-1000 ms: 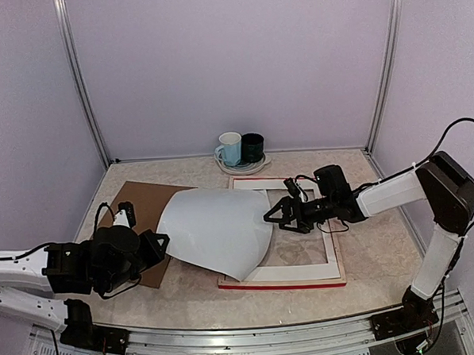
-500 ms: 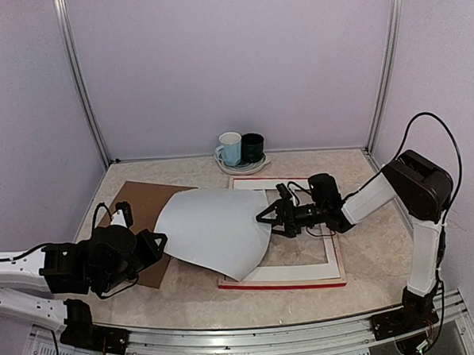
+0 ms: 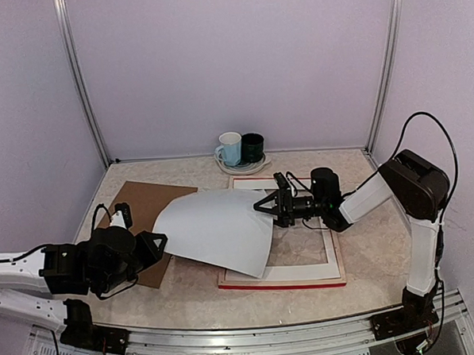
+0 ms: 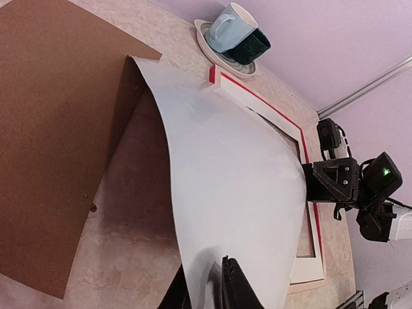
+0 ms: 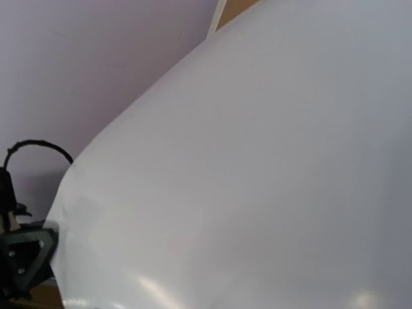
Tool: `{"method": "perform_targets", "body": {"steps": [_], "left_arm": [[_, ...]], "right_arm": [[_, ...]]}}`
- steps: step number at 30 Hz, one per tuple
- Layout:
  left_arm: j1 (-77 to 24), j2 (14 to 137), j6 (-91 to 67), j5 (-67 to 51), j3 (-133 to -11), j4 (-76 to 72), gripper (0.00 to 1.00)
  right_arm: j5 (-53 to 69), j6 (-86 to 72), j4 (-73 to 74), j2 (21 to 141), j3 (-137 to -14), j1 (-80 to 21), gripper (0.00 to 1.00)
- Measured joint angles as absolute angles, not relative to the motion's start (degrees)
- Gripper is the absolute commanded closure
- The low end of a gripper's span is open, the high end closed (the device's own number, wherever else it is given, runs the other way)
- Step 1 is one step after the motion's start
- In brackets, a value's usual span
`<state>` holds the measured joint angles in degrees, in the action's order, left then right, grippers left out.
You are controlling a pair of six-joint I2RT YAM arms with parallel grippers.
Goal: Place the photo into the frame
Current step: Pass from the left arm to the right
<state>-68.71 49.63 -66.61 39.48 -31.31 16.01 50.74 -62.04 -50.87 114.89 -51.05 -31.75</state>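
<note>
My right claw (image 3: 268,205) has advanced, jaws apart, to the photo (image 3: 212,226) arched white-side-up over the frame (image 3: 290,284); left claw (image 4: 215,286) grips its opposite edge. I judge two-handed seating now possible.

Beige marbled table (image 3: 368,258) — brown board (image 3: 147,200) left, red frame (image 3: 290,284) centre, saucer (image 3: 245,170) behind.

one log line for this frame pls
left gripper: shut on photo left edge | right gripper: open at photo's right edge | photo: arched, white back up, partly over frame | frame: flat, photo not in
</note>
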Motion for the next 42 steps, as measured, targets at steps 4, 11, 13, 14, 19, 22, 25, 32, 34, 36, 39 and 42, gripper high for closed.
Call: {"method": "perform_targets", "body": {"steps": [4,11,13,14,19,22,25,32,34,36,39,42], "left_arm": [[-68.69,49.08,-66.67,39.46,-31.31,16.14,0.75],[-68.71,48.40,-66.74,39.22,-31.31,16.32,0.49],[-68.73,48.36,-66.76,39.05,-31.31,16.45,0.37],[-68.84,48.36,-66.81,38.98,-31.31,16.58,0.34],[-69.52,47.13,-67.24,38.81,-31.31,17.85,0.09],[-70.28,45.60,-67.94,39.03,-31.31,18.59,0.01],[-70.89,44.58,-68.64,39.29,-31.31,18.94,0.01],[-71.94,44.12,-70.30,40.62,-31.31,20.29,0.01],[-72.18,43.75,-70.78,41.28,-31.35,21.10,0.01],[-72.51,43.42,-71.44,42.28,-31.59,22.22,0.01],[-72.82,43.35,-72.20,43.27,-32.45,23.33,0.01],[-72.86,43.40,-72.95,44.03,-33.08,24.27,0.01]], "right_arm": [[50.83,-62.46,-49.63,115.07,-51.57,-31.75,0.50],[51.07,-62.52,-47.46,115.28,-51.86,-31.77,0.79],[51.33,-62.76,-47.29,115.42,-51.86,-31.77,0.83],[51.44,-62.89,-47.16,115.42,-51.86,-31.77,0.84],[51.88,-64.03,-47.07,115.42,-51.83,-31.77,0.89],[51.99,-64.47,-47.13,115.42,-51.75,-31.77,0.91],[52.10,-64.62,-47.20,115.42,-51.51,-31.77,0.91],[51.92,-63.90,-45.60,115.42,-51.44,-32.14,0.93],[51.55,-62.94,-43.99,115.42,-51.44,-32.42,0.93],[51.22,-61.93,-42.22,115.39,-51.48,-32.73,0.94],[50.30,-60.23,-39.11,115.39,-51.53,-33.19,0.94],[49.47,-58.50,-35.94,115.37,-51.88,-33.47,0.94]]}}
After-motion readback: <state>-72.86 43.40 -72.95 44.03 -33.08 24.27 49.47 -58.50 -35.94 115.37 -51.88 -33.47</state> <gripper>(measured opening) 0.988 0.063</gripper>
